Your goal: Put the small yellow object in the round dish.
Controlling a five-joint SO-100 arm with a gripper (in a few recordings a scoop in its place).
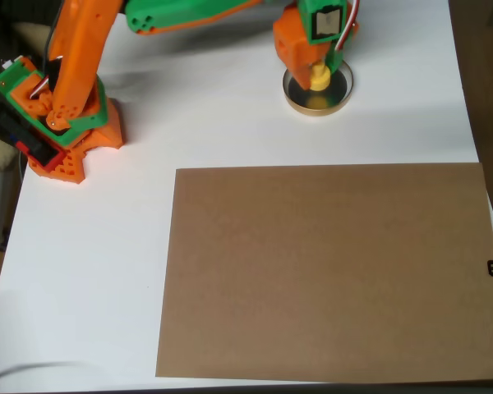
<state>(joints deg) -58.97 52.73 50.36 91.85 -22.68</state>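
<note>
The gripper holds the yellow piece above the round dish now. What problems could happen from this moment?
1. The small yellow object sits over the round dish near its middle, but on release it might roll or bounce over the low rim.
2. The gripper hangs directly over the dish; lowering further could press on it and push it along the white table.

Bright, even light; soft focus.
</note>
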